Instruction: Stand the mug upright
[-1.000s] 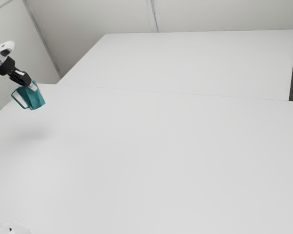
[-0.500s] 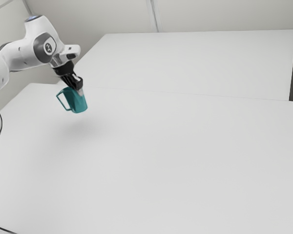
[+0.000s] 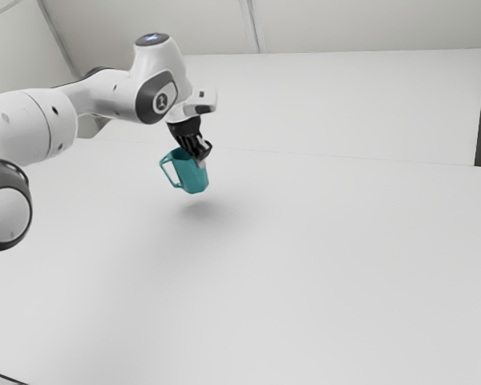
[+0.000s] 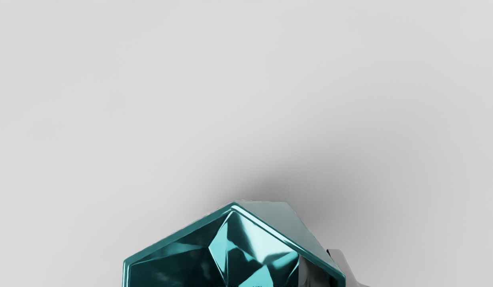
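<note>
In the exterior view my gripper [image 3: 200, 159] is shut on the wall of the teal faceted mug [image 3: 191, 178] near its rim. The mug hangs above the table, slightly tilted, its base downward and its handle toward the exterior view's left. In the wrist view the open top of the mug [image 4: 179, 261] faces the camera. There my gripper [image 4: 325, 274] has one finger outside the mug's wall and the other inside, partly hidden by the rim.
The white table [image 3: 305, 281] extends below and around the mug, whose soft shadow falls on it. Another white surface [image 3: 329, 104] lies behind, up to the pale walls. The arm comes in from the exterior view's left.
My gripper has carried the mug toward the exterior view's right and slightly lower in that view. The mug leans less than at first, and more of the arm has come into view.
</note>
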Robot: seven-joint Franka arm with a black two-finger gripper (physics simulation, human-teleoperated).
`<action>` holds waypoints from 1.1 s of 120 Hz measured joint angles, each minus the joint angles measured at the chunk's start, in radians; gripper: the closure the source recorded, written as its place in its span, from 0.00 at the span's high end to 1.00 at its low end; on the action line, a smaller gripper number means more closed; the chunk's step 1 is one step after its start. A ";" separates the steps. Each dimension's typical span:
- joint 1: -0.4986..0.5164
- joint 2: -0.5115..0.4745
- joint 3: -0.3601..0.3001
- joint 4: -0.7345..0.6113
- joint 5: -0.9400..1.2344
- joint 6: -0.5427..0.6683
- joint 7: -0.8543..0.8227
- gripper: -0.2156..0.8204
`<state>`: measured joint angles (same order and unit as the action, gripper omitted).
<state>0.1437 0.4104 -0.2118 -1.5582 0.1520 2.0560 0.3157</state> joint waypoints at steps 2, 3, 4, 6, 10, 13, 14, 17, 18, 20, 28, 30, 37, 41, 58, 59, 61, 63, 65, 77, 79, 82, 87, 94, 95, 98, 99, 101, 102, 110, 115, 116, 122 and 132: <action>-0.006 0.001 0.000 0.000 0.001 0.003 -0.006 0.03; -0.008 0.002 0.000 0.000 0.001 0.005 -0.009 0.03; -0.010 0.002 0.000 0.000 0.002 0.007 -0.013 0.03; -0.015 0.004 0.000 0.000 0.003 0.011 -0.019 0.03; -0.025 0.008 0.000 -0.001 0.006 0.021 -0.030 0.03; -0.031 0.013 0.000 0.000 0.008 0.028 -0.038 0.03; -0.032 0.015 0.000 0.000 0.009 0.031 -0.041 0.03; -0.035 0.022 0.000 0.002 0.011 0.037 -0.048 0.03; -0.036 0.025 0.000 0.003 0.011 0.039 -0.051 0.03; -0.037 0.030 0.000 0.004 0.013 0.043 -0.055 0.03; -0.040 0.050 0.000 0.010 0.020 0.055 -0.073 0.03; -0.041 0.054 0.000 0.011 0.022 0.057 -0.078 0.03; -0.042 0.070 0.000 0.018 0.027 0.065 -0.092 0.03; -0.042 0.076 0.000 0.019 0.028 0.068 -0.099 0.03; -0.041 0.096 0.000 0.021 0.037 0.078 -0.127 0.03; -0.041 0.098 0.000 0.021 0.037 0.078 -0.128 0.03; -0.041 0.100 0.000 0.021 0.038 0.079 -0.131 0.03; -0.041 0.102 0.000 0.021 0.038 0.080 -0.134 0.03; -0.041 0.104 0.000 0.021 0.039 0.081 -0.137 0.03; -0.041 0.114 0.000 0.021 0.041 0.085 -0.152 0.03; -0.041 0.116 0.000 0.021 0.041 0.086 -0.154 0.03; -0.041 0.118 0.000 0.021 0.042 0.088 -0.157 0.03; -0.041 0.120 0.000 0.021 0.042 0.090 -0.162 0.03; -0.040 0.127 0.000 0.021 0.042 0.093 -0.169 0.03; -0.040 0.128 0.000 0.021 0.042 0.093 -0.169 0.03; -0.040 0.130 0.000 0.020 0.042 0.094 -0.172 0.03; -0.040 0.130 0.000 0.020 0.042 0.094 -0.173 0.03; -0.039 0.131 0.000 0.020 0.043 0.094 -0.175 0.03; -0.039 0.132 0.000 0.020 0.043 0.095 -0.175 0.03; -0.038 0.133 0.000 0.019 0.043 0.096 -0.181 0.03; -0.039 0.133 0.000 0.019 0.043 0.097 -0.185 0.04; -0.039 0.133 0.000 0.019 0.043 0.097 -0.185 0.06; -0.039 0.133 0.000 0.017 0.040 0.097 -0.187 0.17; -0.039 0.130 0.000 0.016 0.038 0.097 -0.189 0.35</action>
<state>0.1049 0.5403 -0.2116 -1.5418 0.1901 2.1530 0.1264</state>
